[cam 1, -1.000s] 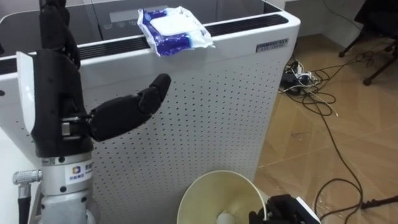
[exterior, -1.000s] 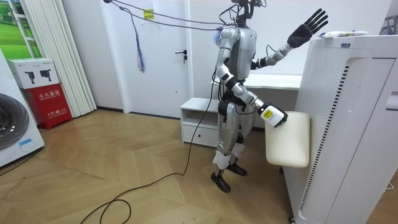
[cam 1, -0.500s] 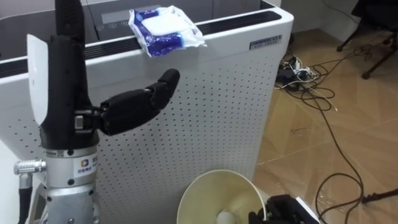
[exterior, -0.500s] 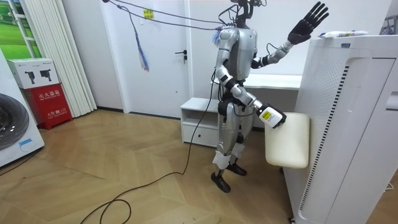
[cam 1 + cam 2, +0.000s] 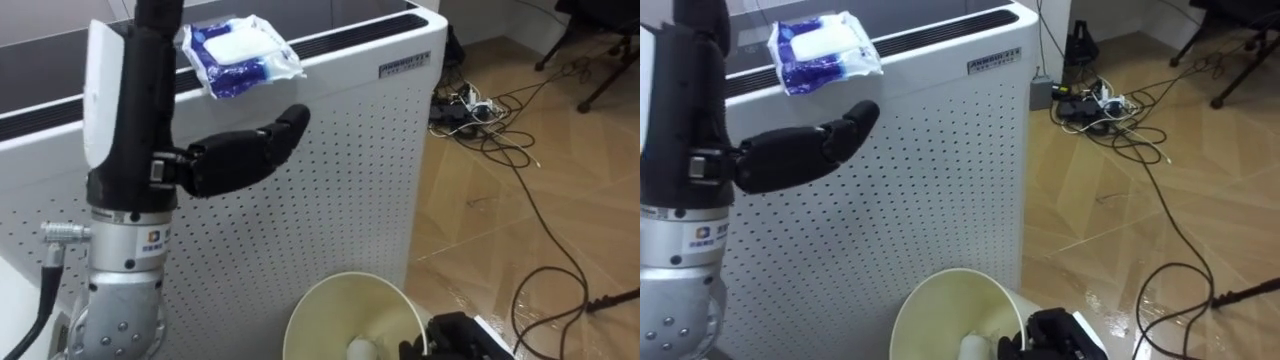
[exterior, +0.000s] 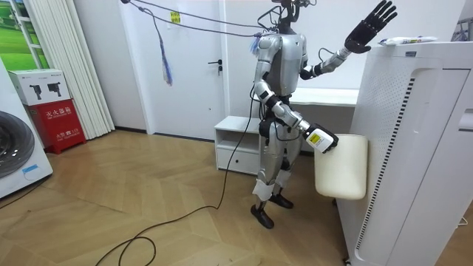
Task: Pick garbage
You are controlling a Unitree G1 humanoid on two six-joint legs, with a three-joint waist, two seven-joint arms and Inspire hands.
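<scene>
1. Your robot's standing upright, a short way back from a white air purifier (image 5: 350, 190) on a wood floor (image 5: 520, 220)
2. The garbage here is a blue and white plastic packet (image 5: 238, 55). It's lying on top of the purifier, across the vent slats at the front edge, with a bit of it hanging over
3. Your left robot hand (image 5: 150, 110) is raised high and open. The fingers are straight and spread in the room view, and the thumb sticks out sideways in front of the perforated panel, just below the packet
4. From the room view, that hand is up around the level of the purifier's top and just short of it, so it's near the packet but not touching
5. Your right robot hand (image 5: 455, 338) is down low at the rim of a cream waste bin (image 5: 340, 300). It's clamped on. In the room view the bin hangs off the floor, close to the purifier's front
6. There's a small white thing (image 5: 360, 349) at the bottom of the bin, too small to say what
7. A tangle of cables (image 5: 470, 100) lies on the floor off to the robot's right, past the purifier's corner
</scene>
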